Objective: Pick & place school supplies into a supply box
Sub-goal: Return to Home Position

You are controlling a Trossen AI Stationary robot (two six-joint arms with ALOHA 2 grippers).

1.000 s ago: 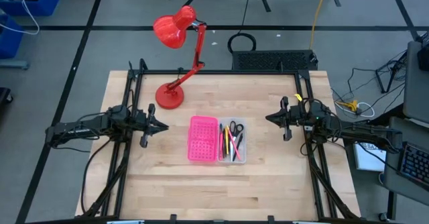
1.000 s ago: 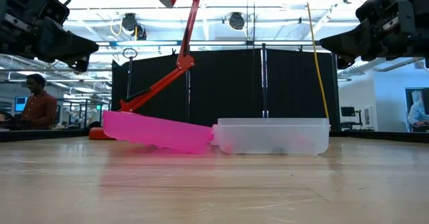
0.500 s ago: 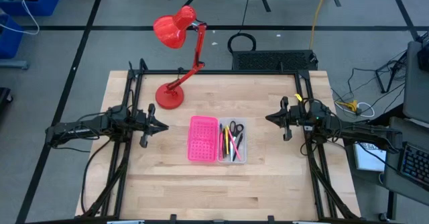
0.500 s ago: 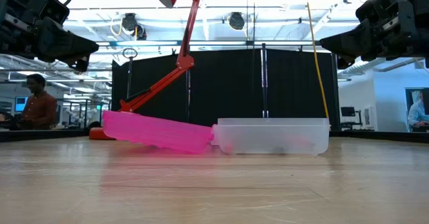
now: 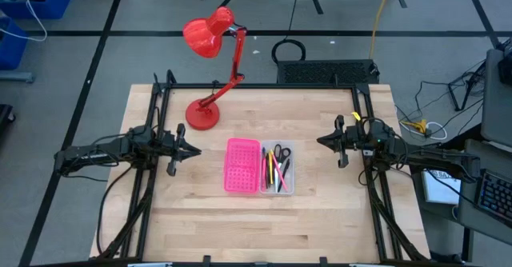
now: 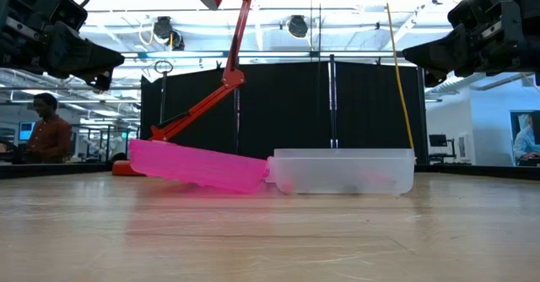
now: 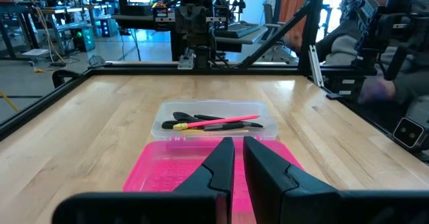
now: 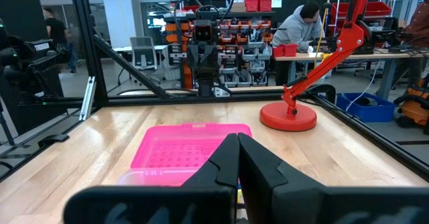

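Left claw (image 5: 194, 150), slightly open, and right claw (image 5: 320, 141), closed, both empty, hang clear of the box (image 5: 242, 165) between them; with pens (image 5: 272, 171) inside, we judge them parked.

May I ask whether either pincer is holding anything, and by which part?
Nothing is held; the left pincer is slightly open and the right pincer shut, both empty.

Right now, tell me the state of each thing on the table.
supply box: open, its pink half tilted.
school supplies: lying inside its clear half.
left gripper: slightly open, empty, above the table.
right gripper: shut, empty, above the table.
desk lamp: standing upright.
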